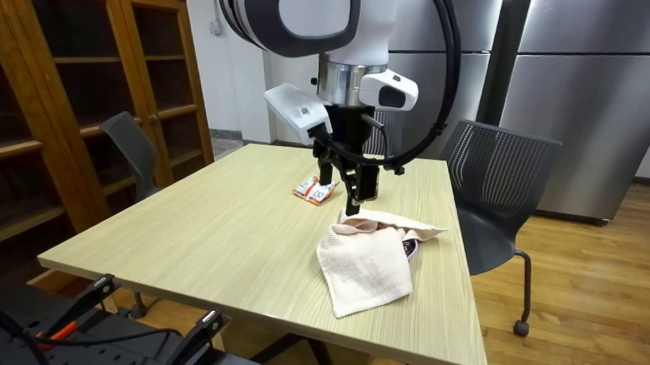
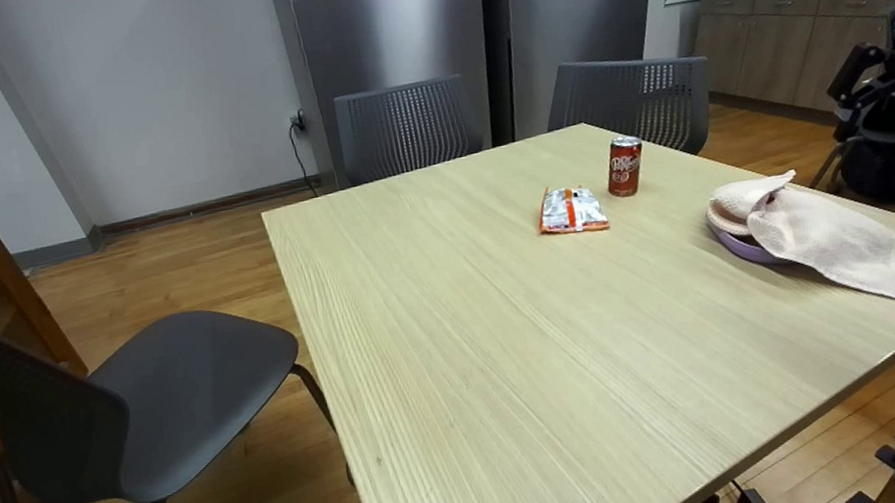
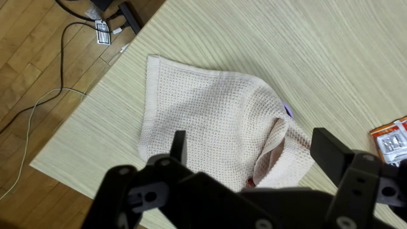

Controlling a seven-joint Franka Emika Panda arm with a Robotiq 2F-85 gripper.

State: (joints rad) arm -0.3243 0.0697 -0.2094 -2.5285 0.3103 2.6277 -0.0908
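Observation:
My gripper [image 1: 338, 193] points down above the table, its fingers spread wide with nothing between them. Below it lies a pale pink waffle-weave towel [image 1: 367, 265], draped over a purple dish [image 2: 744, 249]. In the wrist view the gripper [image 3: 249, 143] spans the towel [image 3: 203, 108], near a raised fold. One fingertip appears close to the towel's upper edge in an exterior view; it is not touching the towel. A sliver of the dish's purple rim [image 3: 288, 109] peeks out beside the cloth. Something dark red [image 3: 250, 182] shows through a gap under the fold; the rest is covered.
On the table [image 2: 515, 348] lie a silver-and-orange snack packet [image 2: 572, 211] and, upright beside it, a red soda can [image 2: 624, 167]. Chairs [image 1: 490, 197] stand round the table. Clamps [image 1: 195, 342] sit by the near edge, and cables [image 3: 62, 63] run over the floor.

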